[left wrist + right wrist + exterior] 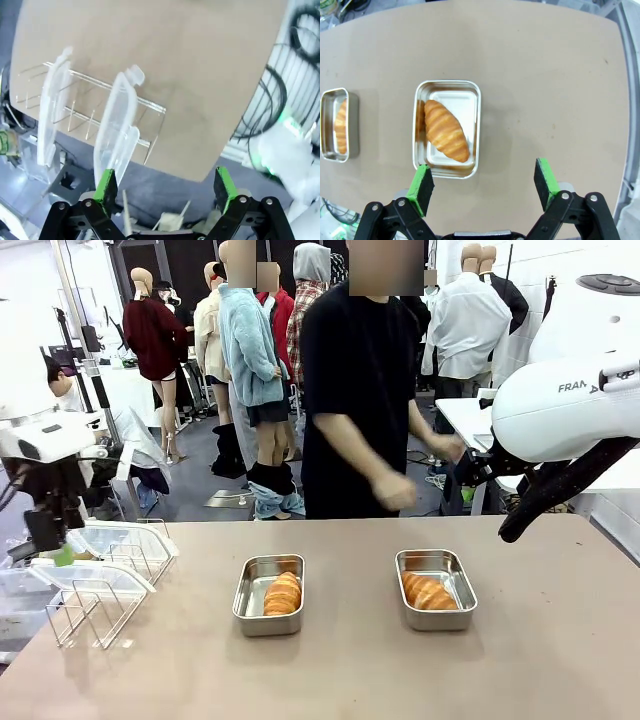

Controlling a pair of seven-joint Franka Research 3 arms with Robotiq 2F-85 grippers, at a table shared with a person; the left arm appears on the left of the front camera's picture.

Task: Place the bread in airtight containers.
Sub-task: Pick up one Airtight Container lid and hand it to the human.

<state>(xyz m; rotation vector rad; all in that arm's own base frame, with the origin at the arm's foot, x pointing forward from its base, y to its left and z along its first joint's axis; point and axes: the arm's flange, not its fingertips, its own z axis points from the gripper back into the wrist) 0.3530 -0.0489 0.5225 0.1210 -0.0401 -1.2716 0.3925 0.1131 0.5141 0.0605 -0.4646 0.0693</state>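
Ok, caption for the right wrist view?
Right gripper, jaws open, above a croissant lying diagonally in a lidless steel tin.

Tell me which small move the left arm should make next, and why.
Probably lower the open left gripper onto the nearer clear lid in the wire rack: both tins already hold a roll and stand uncovered.

Our left tool (164, 182) has its jaws spread wide, green pads (106, 184) apart with nothing between them. Our right tool (482, 177) gapes just as wide, empty, pointing down at a slant. Our right arm (565, 405) hangs raised at the right, our left arm (45, 445) at the left edge.
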